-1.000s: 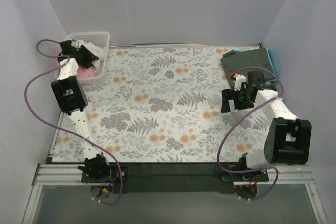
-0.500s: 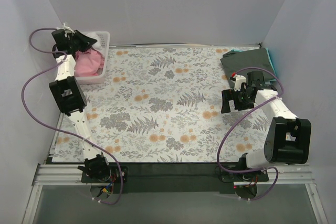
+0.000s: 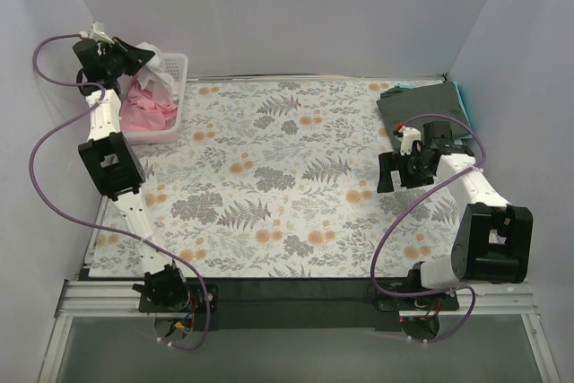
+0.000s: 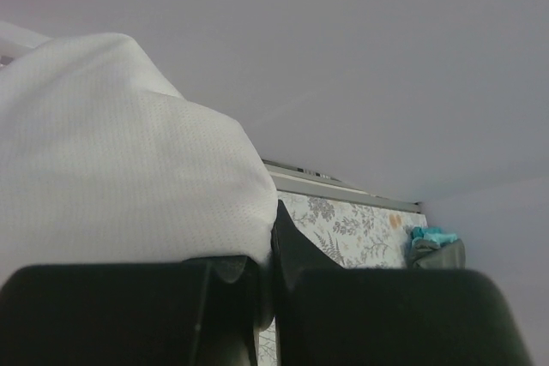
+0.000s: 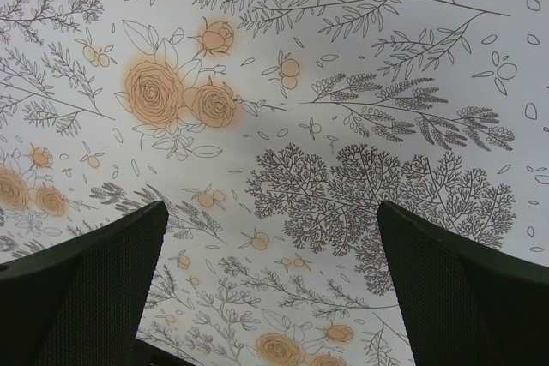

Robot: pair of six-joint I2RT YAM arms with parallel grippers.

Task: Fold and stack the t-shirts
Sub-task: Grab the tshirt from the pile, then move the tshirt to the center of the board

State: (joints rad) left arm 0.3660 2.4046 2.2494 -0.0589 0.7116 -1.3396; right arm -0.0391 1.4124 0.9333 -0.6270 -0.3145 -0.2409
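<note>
White t-shirt point(image 4: 111, 177) sits pinched between the closed left jaws.

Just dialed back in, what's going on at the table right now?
The left tool is shut on the white t-shirt, holding it up over the basket at far left, where the pink shirt lies. The right tool hangs open and empty over the floral cloth, near the folded dark shirt at far right.

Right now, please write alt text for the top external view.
The left gripper, above the white basket at far left, is shut on a white t-shirt; a pink t-shirt lies in the basket. The right gripper hangs open.
</note>
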